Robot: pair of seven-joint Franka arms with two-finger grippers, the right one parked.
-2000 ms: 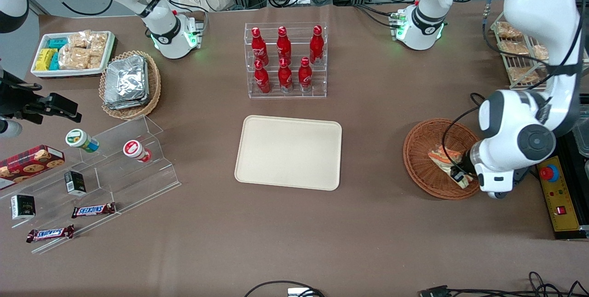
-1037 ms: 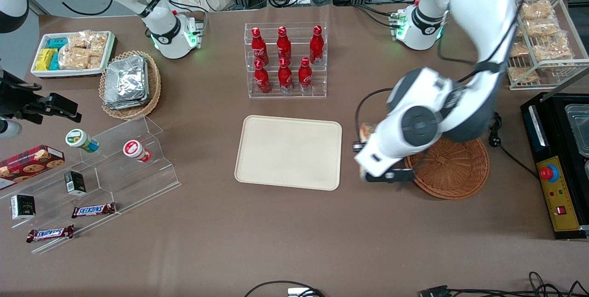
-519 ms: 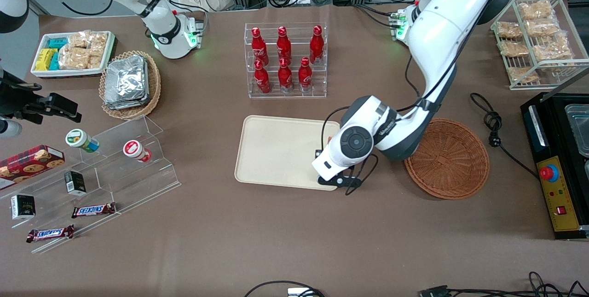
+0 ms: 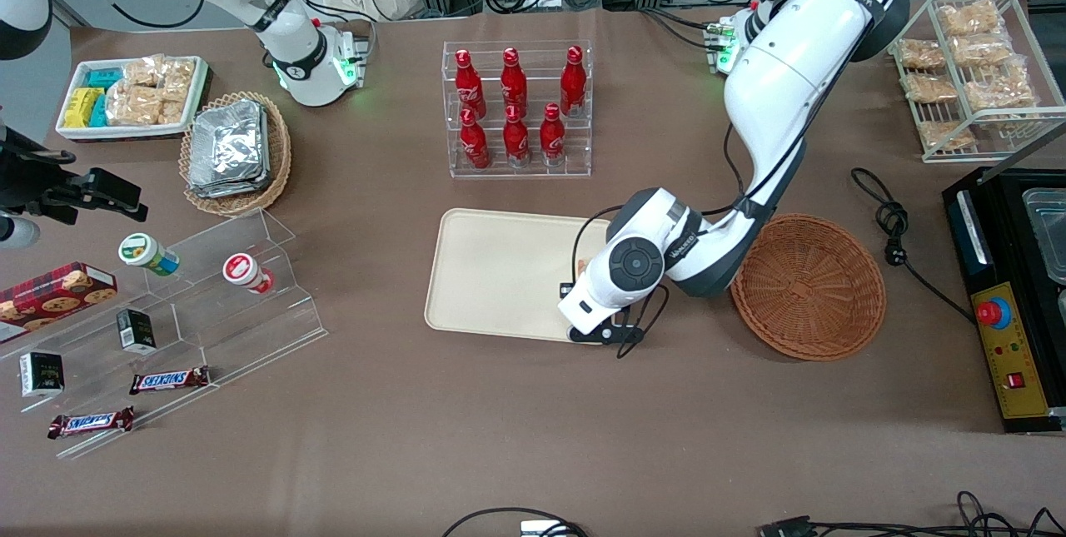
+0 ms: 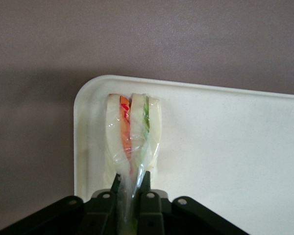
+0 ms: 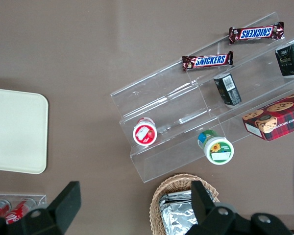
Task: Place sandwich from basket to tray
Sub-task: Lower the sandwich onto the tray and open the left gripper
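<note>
In the left wrist view my left gripper [image 5: 131, 185] is shut on the wrapped sandwich [image 5: 132, 132], a pale wedge with orange-red and green stripes. The sandwich hangs over a rounded corner of the cream tray [image 5: 225, 147], at or just above its surface. In the front view the gripper [image 4: 583, 304] is over the tray [image 4: 500, 270] at the corner nearest the red-brown wicker basket [image 4: 808, 287], which holds nothing that I can see. The arm hides most of the sandwich there; only a sliver [image 4: 582, 264] shows.
A clear rack of red bottles [image 4: 516, 108] stands farther from the camera than the tray. A wire rack of bagged snacks [image 4: 970, 62] and a black box [image 4: 1012, 354] lie toward the working arm's end. A tan basket of foil packs [image 4: 235, 150] and clear steps with snacks [image 4: 191, 304] lie toward the parked arm's end.
My gripper lifted the sandwich out of the basket and carried it sideways to the tray's corner. In the last half second it moved slightly nearer the camera.
</note>
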